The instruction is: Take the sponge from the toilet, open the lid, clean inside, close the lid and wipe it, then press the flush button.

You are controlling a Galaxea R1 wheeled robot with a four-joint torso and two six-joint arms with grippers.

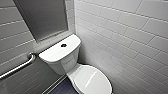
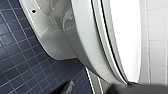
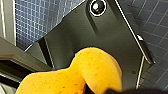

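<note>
1. The sponge (image 3: 82, 72) was in the right wrist view, close to the camera. It was orange and pitted, and it hung above the blue-tiled floor (image 2: 20, 62), not resting on the toilet (image 1: 67, 62).
2. The right gripper (image 3: 102, 90) seemed to be closed on the sponge near one end. The fingers were hard to make out there, but the sponge was creased and bulged around that spot as if squeezed. What the left arm carried, if anything, I could not tell.
3. Judged by that crease, the sponge was soft and light. It would give under a modest squeeze and spring back, so it was unlikely to be damaged. It could fold or twist in the grip when pushed against ceramic.
4. The pinched waist looked like the best place to hold it, since that left a broad rounded lobe free as the wiping face. A hold too near an edge would likely let it flop.
5. In the head view the lid (image 1: 92, 81) lay shut over the bowl. It was white and glossy, and probably stiff and slippery. Its front rim, seen overhanging the bowl in the left wrist view, looked like the likeliest place to lift it.
6. The flush button (image 1: 63, 45) sat dark in the middle of the tank top, well apart from the lid. A wall rail (image 1: 17, 67) ran beside the tank.
</note>
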